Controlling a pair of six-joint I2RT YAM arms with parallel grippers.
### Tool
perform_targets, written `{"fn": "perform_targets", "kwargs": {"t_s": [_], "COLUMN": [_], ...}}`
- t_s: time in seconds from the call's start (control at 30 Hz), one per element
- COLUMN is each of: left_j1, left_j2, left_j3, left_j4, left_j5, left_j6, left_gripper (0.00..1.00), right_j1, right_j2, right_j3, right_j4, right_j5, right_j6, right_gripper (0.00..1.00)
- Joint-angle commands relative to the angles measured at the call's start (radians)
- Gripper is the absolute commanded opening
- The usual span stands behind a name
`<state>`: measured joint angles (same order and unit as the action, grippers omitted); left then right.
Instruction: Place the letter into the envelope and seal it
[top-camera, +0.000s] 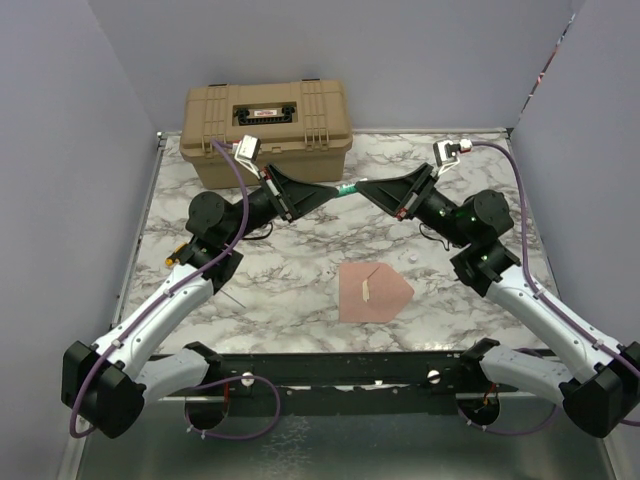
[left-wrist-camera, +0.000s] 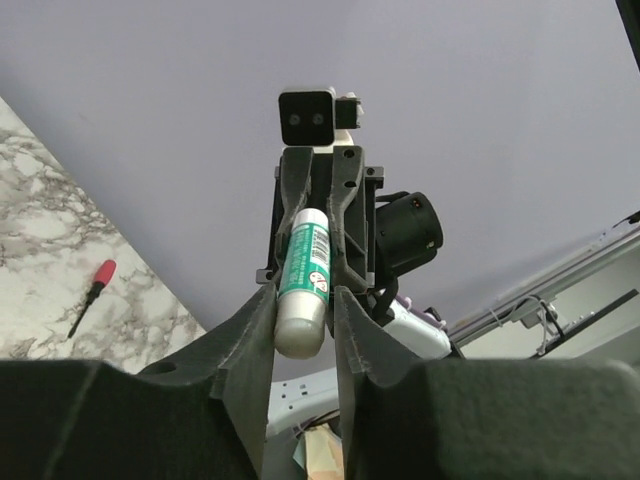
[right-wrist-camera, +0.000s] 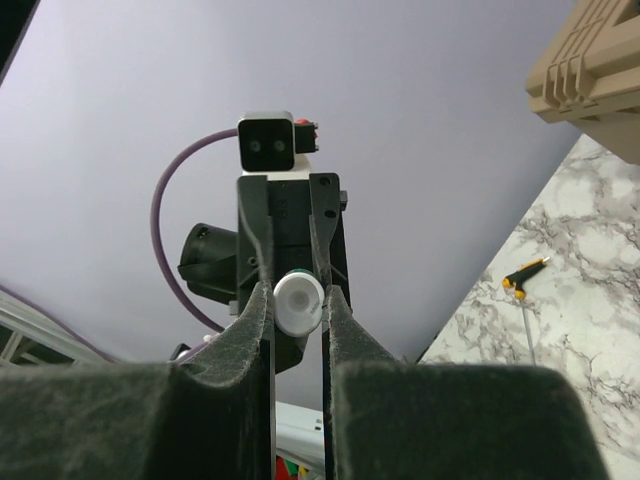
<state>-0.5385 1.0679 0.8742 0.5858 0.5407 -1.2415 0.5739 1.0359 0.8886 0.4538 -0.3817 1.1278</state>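
Holding a glue stick (left-wrist-camera: 305, 250) between both hands, raised off the tabletop (top-camera: 290, 270) toward 12 o'clock, in front of a tan case (top-camera: 266, 128). Clenched on one white end with the right hand (right-wrist-camera: 295, 300). Grasping the rounded near end with the left hand (left-wrist-camera: 305, 302), fingers (left-wrist-camera: 250, 340) pressed to either side. Seems set for pulling the cap off, though cannot tell which end carries it.

Down at 5 o'clock, flat and well apart from both hands: the envelope (top-camera: 372, 292), pointed flap open toward 3 o'clock.

Cannot make out the letter as a separate sheet anywhere. Judged already inside, with perhaps a pale strip (top-camera: 367, 288) showing on the envelope.

Left to do, by that reading: uncapping, gluing the flap, folding it over and pressing it shut.
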Motion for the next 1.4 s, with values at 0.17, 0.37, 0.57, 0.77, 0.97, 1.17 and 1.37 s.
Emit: {"fn": "perform_targets", "kwargs": {"t_s": [0.17,0.37,0.57,0.77,0.97,1.17,1.37], "left_j1": [-0.002,-0.002,-0.002,-0.003,-0.003,-0.003,-0.003], "left_j2": [0.001,0.027,0.063,0.083,0.098,0.077,0.051], "left_j3": [-0.013,-0.004,0.012,0.015,0.025,0.015,0.01], "left_j4": [0.038,0.036,0.016,-0.009,-0.009,0.008,0.037], "left_j5": [-0.033,-0.033,0.005,0.015,0.064,0.056,0.051], "left_j6": [0.009,0.029,0.058,0.08,0.074,0.069,0.068], "left_gripper": [0.05,0.0,0.0,0.0,0.0,0.0,0.0], "right_j1": [-0.005,-0.005,-0.004,-0.005,-0.004,-0.004,-0.005], "right_j2": [0.01,0.035,0.068,0.066,0.072,0.078,0.075], "right_j3": [0.011,0.075,0.121,0.121,0.106,0.072,0.052], "right_j4": [-0.021,-0.111,-0.163,-0.151,-0.101,0.024,0.072], "right_j5": [-0.047,-0.129,-0.21,-0.235,-0.238,-0.225,-0.187], "right_j6": [-0.027,-0.075,-0.102,-0.099,-0.083,-0.021,0.029], "right_gripper": [0.02,0.43,0.56,0.56,0.56,0.55,0.56]}}
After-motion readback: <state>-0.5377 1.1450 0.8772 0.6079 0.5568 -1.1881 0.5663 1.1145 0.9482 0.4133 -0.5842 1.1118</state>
